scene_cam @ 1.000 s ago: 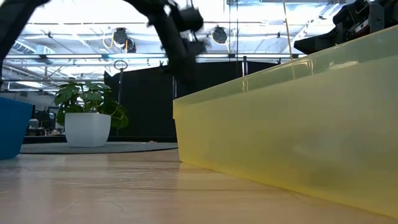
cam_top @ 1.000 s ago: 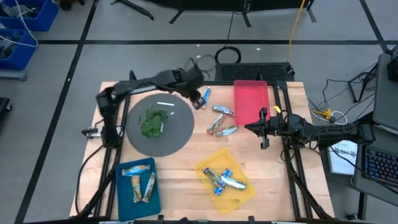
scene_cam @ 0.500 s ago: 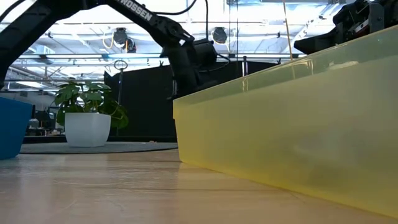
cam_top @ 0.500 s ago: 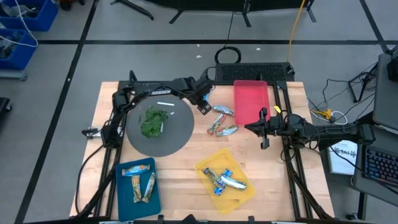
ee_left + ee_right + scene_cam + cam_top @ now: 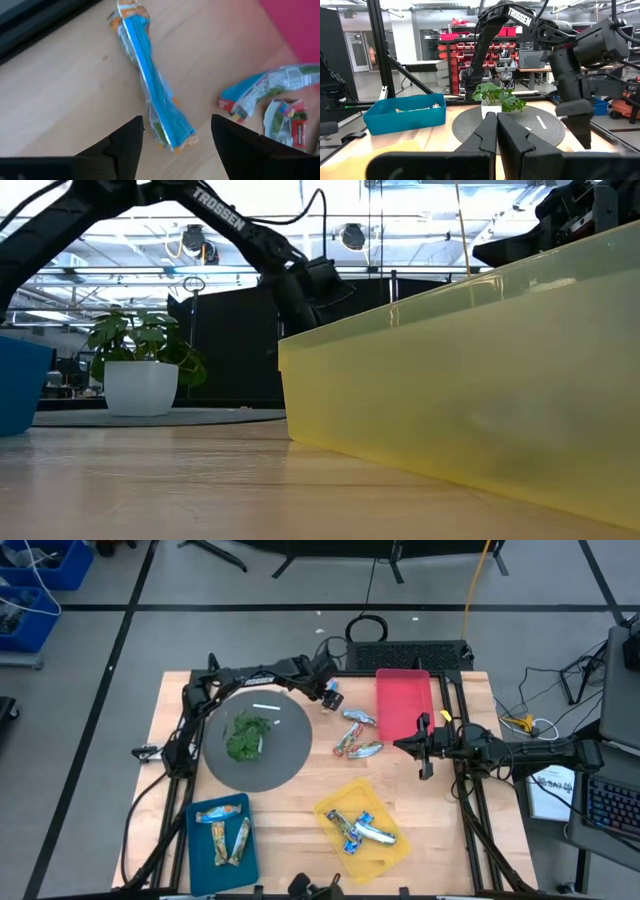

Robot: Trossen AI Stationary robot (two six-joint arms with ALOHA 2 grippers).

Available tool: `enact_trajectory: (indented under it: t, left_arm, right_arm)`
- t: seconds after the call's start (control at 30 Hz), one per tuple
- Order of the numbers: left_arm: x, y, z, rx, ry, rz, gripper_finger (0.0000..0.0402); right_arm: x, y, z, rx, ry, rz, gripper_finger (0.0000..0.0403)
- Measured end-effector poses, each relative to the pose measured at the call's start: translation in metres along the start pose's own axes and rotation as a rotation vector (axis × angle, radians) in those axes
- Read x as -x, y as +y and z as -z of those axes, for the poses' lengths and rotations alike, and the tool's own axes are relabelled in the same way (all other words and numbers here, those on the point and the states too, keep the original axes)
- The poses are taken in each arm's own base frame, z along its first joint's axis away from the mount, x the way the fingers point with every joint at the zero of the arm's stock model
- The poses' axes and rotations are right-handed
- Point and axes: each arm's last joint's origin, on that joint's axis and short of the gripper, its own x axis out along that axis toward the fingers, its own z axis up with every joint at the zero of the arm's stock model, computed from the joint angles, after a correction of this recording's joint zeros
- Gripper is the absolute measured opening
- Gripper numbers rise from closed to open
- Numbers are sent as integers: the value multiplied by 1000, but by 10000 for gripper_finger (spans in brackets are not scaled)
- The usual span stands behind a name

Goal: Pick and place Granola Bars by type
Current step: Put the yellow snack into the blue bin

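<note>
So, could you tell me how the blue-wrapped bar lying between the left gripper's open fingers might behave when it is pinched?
The blue bar looks slim and light, so it may slide on the bare wood. Its crinkled wrapper will probably give and feel slippery.

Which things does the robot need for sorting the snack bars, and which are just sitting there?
For the job:
- blue bar below the open left gripper
- loose bars on the wood
- blue tray, yellow tray, red tray

Just lying about:
- green leafy clump and white stick on the grey round mat
- right gripper, waiting shut
</note>
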Motion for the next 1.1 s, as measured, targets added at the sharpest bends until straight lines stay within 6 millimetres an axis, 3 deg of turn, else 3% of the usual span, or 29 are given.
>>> enact_trajectory:
  t: [0.3,0.67,0.8,1.1]
  left_arm:
    - [-18,10,2,29,41,-8,239]
    - [-17,11,2,56,58,17,232]
    - [-16,15,5,69,102,24,184]
    - [-16,11,1,75,70,74,17]
  right_arm:
    - [0,0,0,0,0,0,4]
    - [0,0,0,0,0,0,4]
    - [0,0,0,0,0,0,4]
    - [0,0,0,0,0,0,4]
